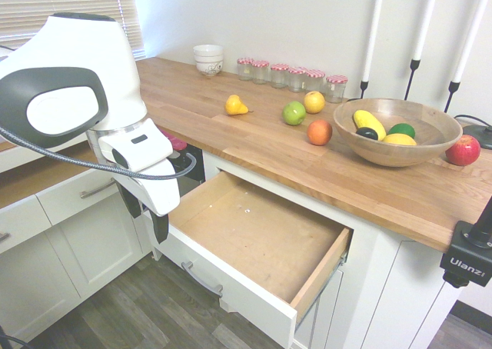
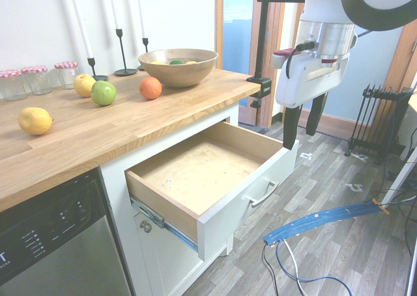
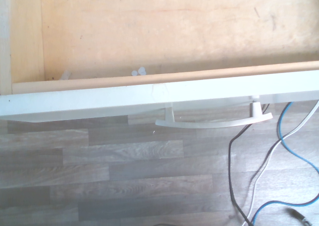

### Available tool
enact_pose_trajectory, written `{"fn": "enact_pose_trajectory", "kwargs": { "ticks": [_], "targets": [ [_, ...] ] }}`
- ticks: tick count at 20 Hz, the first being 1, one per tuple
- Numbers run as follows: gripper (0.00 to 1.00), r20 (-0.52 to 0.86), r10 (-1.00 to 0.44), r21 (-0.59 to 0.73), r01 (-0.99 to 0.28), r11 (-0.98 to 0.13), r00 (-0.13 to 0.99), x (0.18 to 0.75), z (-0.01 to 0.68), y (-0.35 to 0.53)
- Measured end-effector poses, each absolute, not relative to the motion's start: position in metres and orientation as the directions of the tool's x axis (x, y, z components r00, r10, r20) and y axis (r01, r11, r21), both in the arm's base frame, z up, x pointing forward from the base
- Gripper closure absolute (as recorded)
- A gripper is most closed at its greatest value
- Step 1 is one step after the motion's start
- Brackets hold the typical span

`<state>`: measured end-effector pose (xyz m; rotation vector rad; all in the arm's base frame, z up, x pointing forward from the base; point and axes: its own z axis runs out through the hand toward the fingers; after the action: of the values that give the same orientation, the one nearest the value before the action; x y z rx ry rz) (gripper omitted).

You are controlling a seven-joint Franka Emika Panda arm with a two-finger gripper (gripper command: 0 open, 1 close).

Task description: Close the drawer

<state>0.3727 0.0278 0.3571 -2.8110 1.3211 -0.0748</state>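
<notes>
Drawer (image 2: 195, 172) is standing pulled far out of the cabinet, its white front (image 1: 223, 284) sitting just below and in front of the claw (image 2: 303, 118), which is hanging fingers-down with jaws spread and gripping nothing. The fingertips are hovering just above the front's top edge, apart from it as far as I can tell. To shut it well, I judge the claw should be dropping just outside the front and pressing near the handle (image 3: 214, 121), which is lying slightly off to one side of the claw; pushing squarely along the slides should be keeping the box from skewing. Inside, the drawer is showing only bare plywood with a few small specks. Farther off on the counter (image 1: 254, 145), a wooden bowl (image 1: 384, 153) is holding yellow and green fruit, and lidded jars (image 1: 292, 74) are standing in a row, contents unclear.
</notes>
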Motion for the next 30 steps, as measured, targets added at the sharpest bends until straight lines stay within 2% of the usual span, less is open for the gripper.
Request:
{"fn": "enact_pose_trajectory", "kwargs": {
  "ticks": [11, 30],
  "targets": [
    [0.00, -0.034, -0.795, -0.046, -0.796, -0.603, 0.605, 0.391, 0.283, 0.002],
    [0.00, -0.084, -0.786, -0.022, -0.790, -0.613, 0.612, 0.389, 0.203, -0.006]
  ]
}}
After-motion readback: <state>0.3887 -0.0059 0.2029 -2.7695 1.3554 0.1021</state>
